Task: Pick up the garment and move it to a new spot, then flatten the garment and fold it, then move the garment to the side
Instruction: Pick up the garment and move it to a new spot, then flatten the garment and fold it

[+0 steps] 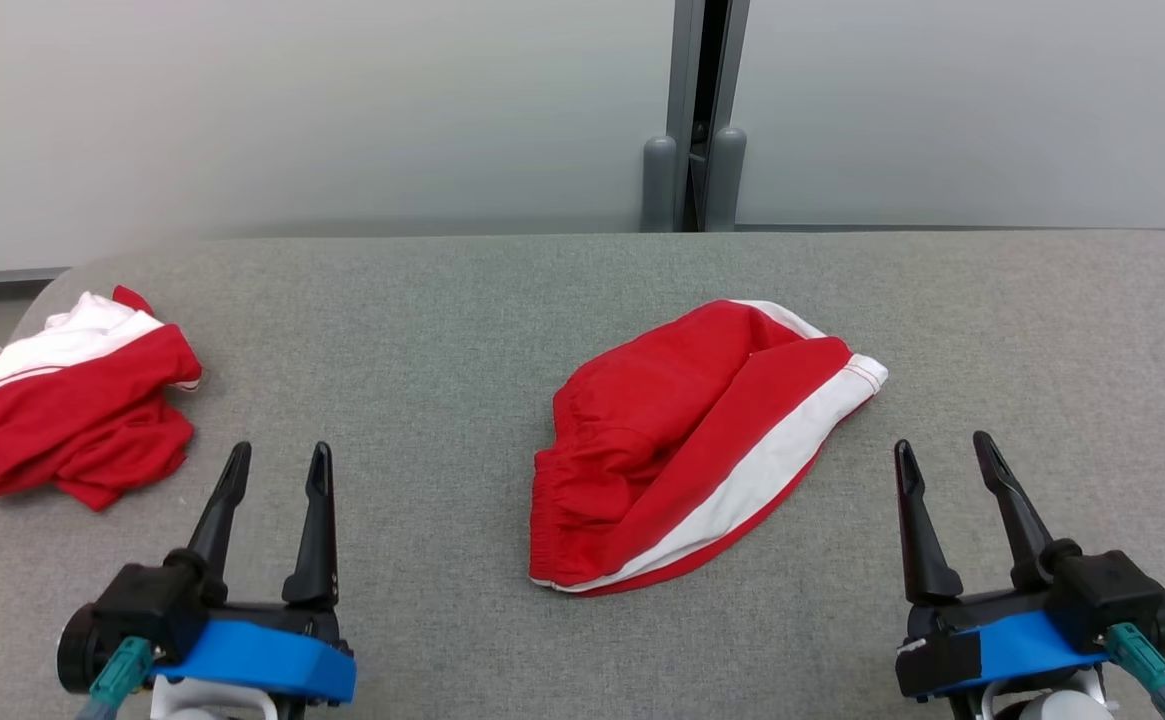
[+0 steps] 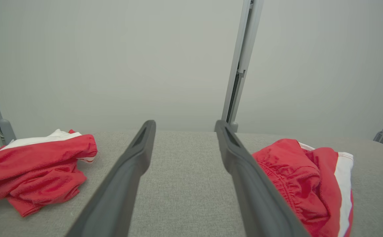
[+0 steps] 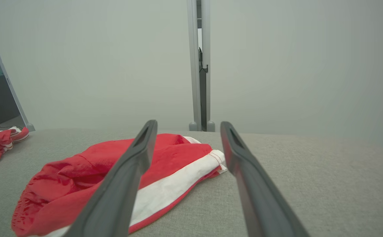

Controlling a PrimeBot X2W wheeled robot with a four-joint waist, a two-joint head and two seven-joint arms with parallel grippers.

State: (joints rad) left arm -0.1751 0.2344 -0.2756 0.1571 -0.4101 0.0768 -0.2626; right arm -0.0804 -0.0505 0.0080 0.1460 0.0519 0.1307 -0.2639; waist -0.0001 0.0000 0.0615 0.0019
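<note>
The left fingers [image 1: 316, 520] and the right fingers [image 1: 917, 530] are closest to the robot. Both pairs are spread wide above the grey bench [image 1: 442, 330], point away from the robot, and have nothing between them.

A little farther out, between the two pairs and touching neither, lie the red shorts [image 1: 682, 450]. They are loosely doubled over, with the white side stripe up and the elastic waistband toward the left fingers. Well off to the left a second red-and-white garment [image 1: 62, 410] sits crumpled near the bench's edge. Past the far edge are a pale wall and a grey post [image 1: 694, 130].

The shorts look to be in their working spot, so flattening is probably the step in hand. To do it well, each pair should take an opposite end, the left at the waistband and the right at the striped leg hem. Drawing the ends apart low over the bench should open the overlap rather than drag the whole heap. The crumpled garment is best left alone.

The head view gives the full outline of the shorts and the flap lying across them. The low left wrist view adds the waistband's puckers and how high the cloth is heaped. The right wrist view shows the hem's stitching and its corner, which seems a good place to slip a finger under.
</note>
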